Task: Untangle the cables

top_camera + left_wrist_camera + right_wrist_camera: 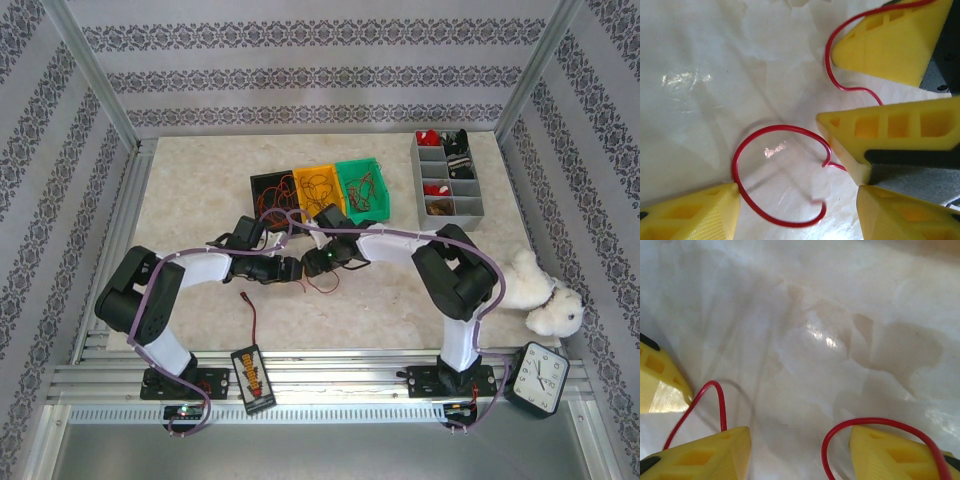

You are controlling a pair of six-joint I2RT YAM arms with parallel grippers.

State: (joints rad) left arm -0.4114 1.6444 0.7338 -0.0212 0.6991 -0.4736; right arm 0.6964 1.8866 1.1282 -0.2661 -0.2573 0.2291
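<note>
Cables (785,127) barely started: one lies slack and looped between my left hand (797,189) and right hand (800,432), both open; bins (297,178) hold more.

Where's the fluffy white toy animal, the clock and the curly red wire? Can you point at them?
Fluffy white toy animal (537,290), top view, on its body.
Clock (537,372), top view, on its white face.
Red wire (780,126), left wrist view, on the top of its big loop.
</note>
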